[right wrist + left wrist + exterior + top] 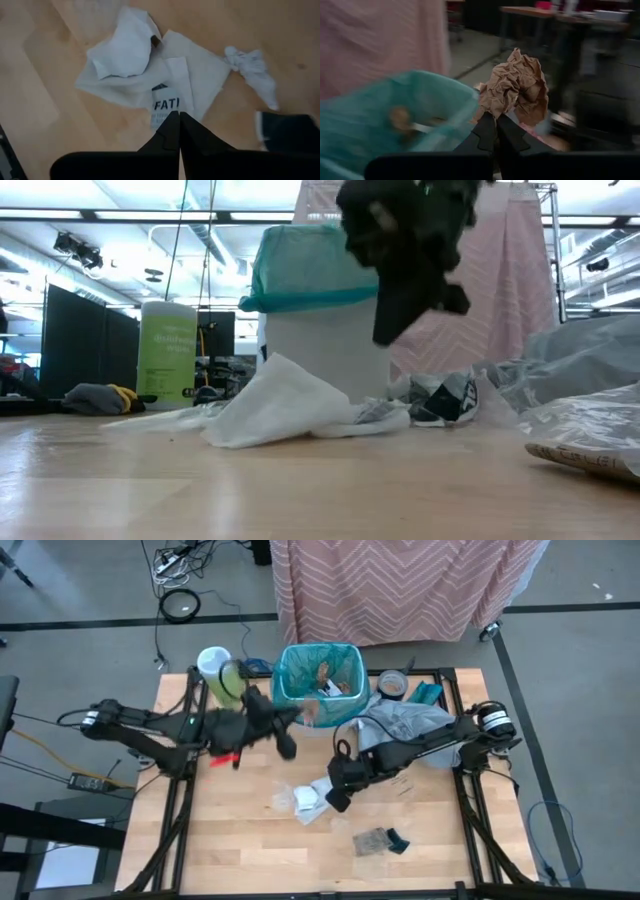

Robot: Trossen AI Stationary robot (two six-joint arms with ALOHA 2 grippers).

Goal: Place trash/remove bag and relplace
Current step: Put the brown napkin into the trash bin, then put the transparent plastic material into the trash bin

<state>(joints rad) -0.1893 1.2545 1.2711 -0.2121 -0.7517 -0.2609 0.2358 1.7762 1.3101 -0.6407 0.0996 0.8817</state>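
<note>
High view: littered wooden table [250, 850]

The right hand [176, 118], fingers pressed together, hangs above white paper wrappers [150, 70] on the wooden table [40, 105].

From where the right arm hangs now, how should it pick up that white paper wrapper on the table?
Probably straight down from above. The wrapper lies mostly flat on the table, but one end is crumpled into a raised hump; that puffed ridge gives the fingers something to pinch, while the flat sheet offers no edge. The right hand is shut just above it and must open first.
</note>
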